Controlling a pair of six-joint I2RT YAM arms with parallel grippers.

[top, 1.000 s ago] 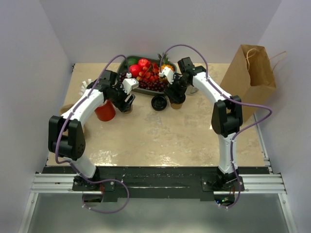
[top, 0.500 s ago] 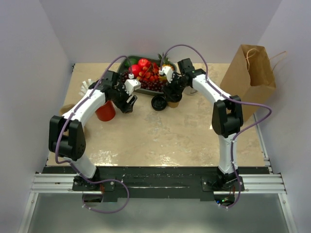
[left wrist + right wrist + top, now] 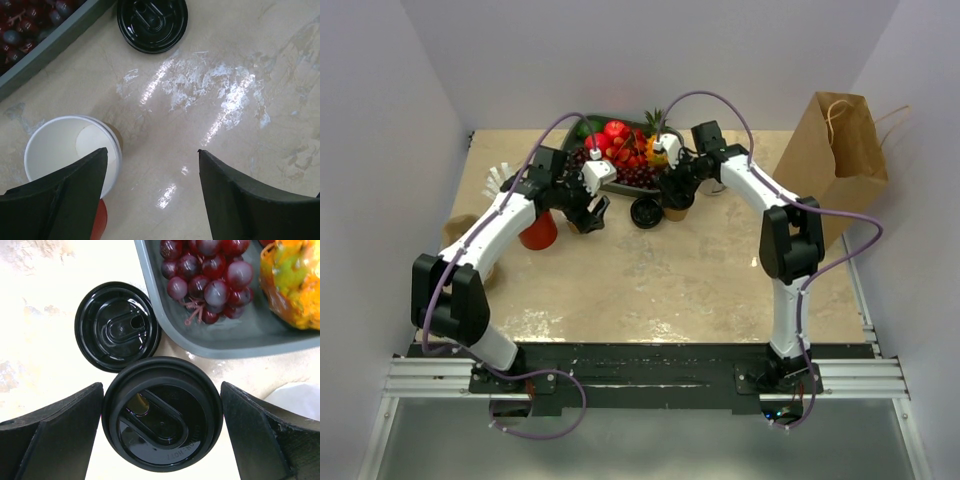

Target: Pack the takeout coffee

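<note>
Packing is undone: takeout coffee [image 3: 162, 415] stands apart from paper bag [image 3: 835, 150]. Around it the right gripper [image 3: 162, 386] gapes wide; left gripper [image 3: 151, 152] too, empty.

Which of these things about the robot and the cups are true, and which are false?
1. The right gripper has one finger on each side of the takeout coffee. True.
2. The spare black lid lies inside the fruit tray. False: it lies on the table, beside the tray.
3. The cup by the left gripper has a lid on. False: it is open, and you can see its white inside.
4. The paper bag stands at the right side of the table. True.
5. The takeout coffee is already in the bag. False: it stands on the table near the tray.
</note>
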